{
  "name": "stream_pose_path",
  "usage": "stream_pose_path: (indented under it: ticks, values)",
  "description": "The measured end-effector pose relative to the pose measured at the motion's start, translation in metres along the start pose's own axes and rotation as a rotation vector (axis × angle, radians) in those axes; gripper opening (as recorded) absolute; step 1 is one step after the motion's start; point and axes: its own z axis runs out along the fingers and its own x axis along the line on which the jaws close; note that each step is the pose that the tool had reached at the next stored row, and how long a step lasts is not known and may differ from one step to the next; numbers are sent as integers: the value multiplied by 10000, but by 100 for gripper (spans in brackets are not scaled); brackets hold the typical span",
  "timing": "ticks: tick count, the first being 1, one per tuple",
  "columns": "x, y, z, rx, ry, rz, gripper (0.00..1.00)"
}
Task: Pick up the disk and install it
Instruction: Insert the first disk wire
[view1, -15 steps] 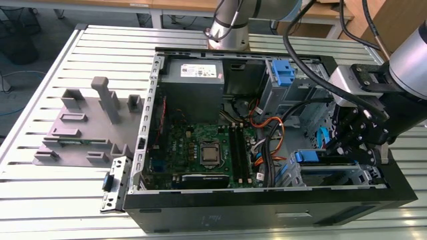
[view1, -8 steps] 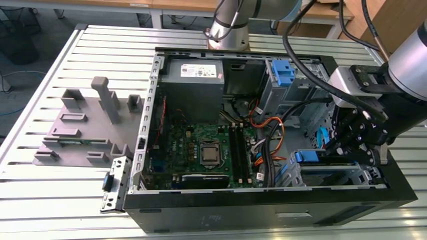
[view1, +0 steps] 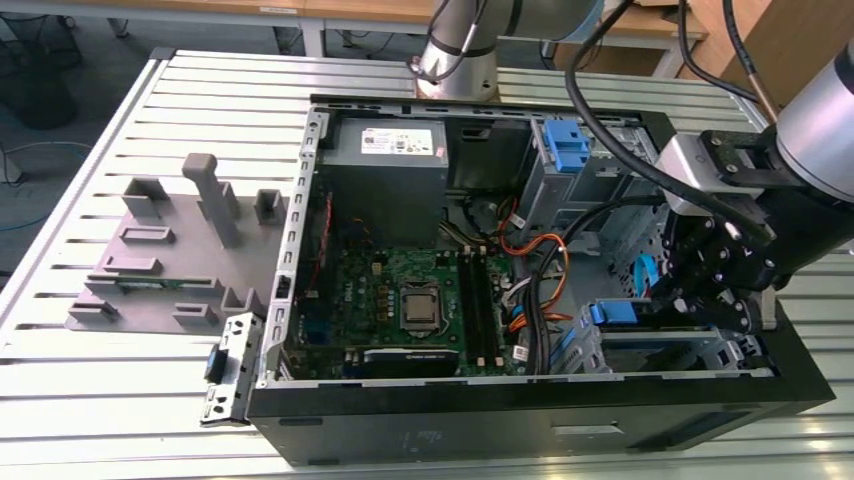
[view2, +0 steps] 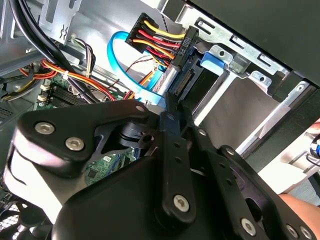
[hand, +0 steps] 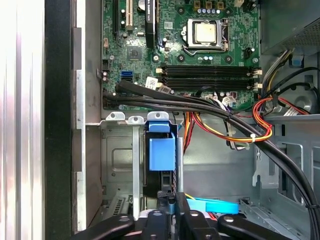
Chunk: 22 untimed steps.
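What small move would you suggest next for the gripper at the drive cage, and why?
Probably a short, slow push straight along the slot. In the first wrist view the disk stands on edge between the drive cage walls, the gripper is right behind it, and black cables cross nearby.

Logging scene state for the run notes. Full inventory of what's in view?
PC case: 1, black, open on slatted table.
Motherboard: 1, green, case floor.
Power supply: 1, grey, far end of case.
Disk: 1, blue rails, in drive cage under gripper.
Cable bundle: orange, red, yellow, black, beside cage.
Fixture tray: 1, grey, exterior view's left.
Gripper: 1, black, over drive cage.
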Motion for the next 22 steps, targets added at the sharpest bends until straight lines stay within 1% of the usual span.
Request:
stream_pose_path:
  ticks: [1, 2, 5, 7, 12, 17, 22]
  values:
    - [0, 0, 0, 0, 1, 0, 17]
    - [0, 0, 0, 0, 1, 0, 24]
    - [0, 0, -1, 0, 1, 0, 24]
    - [-1, 0, -19, 0, 0, 0, 24]
    - [-6, 2, -95, 0, 1, 0, 24]
    - [-12, 4, -194, -1, 2, 0, 24]
    - [-15, 5, -252, 0, 1, 0, 24]
